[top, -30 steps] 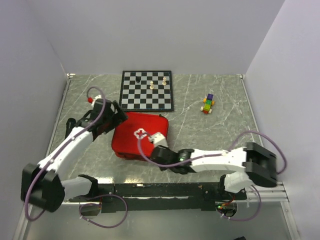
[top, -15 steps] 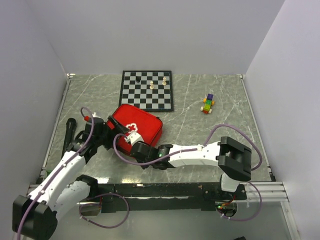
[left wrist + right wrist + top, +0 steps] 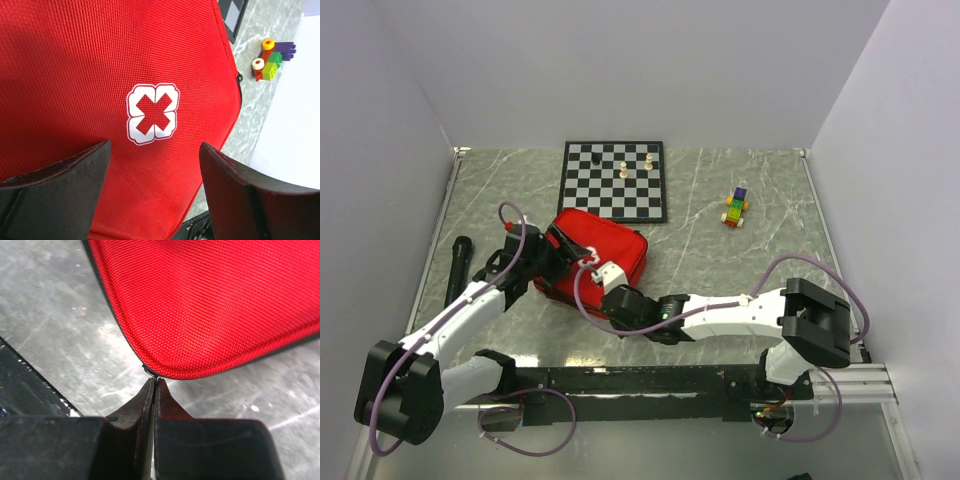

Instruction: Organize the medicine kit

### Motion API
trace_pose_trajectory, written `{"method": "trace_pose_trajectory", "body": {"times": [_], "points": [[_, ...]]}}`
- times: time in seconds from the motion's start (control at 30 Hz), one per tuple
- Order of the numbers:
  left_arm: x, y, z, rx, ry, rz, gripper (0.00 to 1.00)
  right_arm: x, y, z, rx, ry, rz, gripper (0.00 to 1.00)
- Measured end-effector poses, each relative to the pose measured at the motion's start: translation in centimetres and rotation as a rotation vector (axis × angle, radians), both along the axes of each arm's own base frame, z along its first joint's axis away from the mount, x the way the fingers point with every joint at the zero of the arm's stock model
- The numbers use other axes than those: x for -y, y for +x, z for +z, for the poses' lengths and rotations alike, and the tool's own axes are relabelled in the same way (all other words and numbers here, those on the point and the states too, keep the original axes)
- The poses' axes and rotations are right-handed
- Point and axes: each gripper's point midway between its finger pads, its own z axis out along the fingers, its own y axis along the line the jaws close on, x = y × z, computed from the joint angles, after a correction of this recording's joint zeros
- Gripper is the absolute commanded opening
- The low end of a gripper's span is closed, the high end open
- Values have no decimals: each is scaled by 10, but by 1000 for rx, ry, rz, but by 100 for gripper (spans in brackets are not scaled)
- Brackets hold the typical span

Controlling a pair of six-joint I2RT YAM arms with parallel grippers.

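the red medicine kit (image 3: 595, 255) lies closed on the desk (image 3: 720, 260), just in front of the chessboard (image 3: 614, 180); whether its contents are sorted cannot be told. the right pincer (image 3: 154, 385) is pinched tight at the kit's near corner, seemingly on the zip pull. the left pincer (image 3: 152, 160) stands wide over the cross, holding nothing. open desk lies right, toward the toy blocks (image 3: 736, 208); a black marker (image 3: 454, 268) lies near the left wall.

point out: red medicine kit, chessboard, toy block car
red medicine kit (image 3: 610, 248): top external view, on the bare red top panel.
chessboard (image 3: 613, 188): top external view, on the checkered squares near the board's middle.
toy block car (image 3: 736, 208): top external view, on the stacked coloured blocks of its body.
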Motion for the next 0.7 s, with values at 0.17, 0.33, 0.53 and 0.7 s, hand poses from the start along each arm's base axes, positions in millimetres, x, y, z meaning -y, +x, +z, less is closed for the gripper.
{"method": "trace_pose_trajectory", "body": {"times": [0.17,0.33,0.53,0.7], "points": [[2,3,-1,26,-33,-11,81,20,10,-1,-9,16,-58,0],[7,9,0,52,-55,-29,83,43,26,0,-24,30,-115,0],[9,13,9,69,-63,-30,98,59,35,4,-22,29,-146,0],[-19,-3,31,99,-6,58,96,64,33,1,-29,10,-147,0]]}}
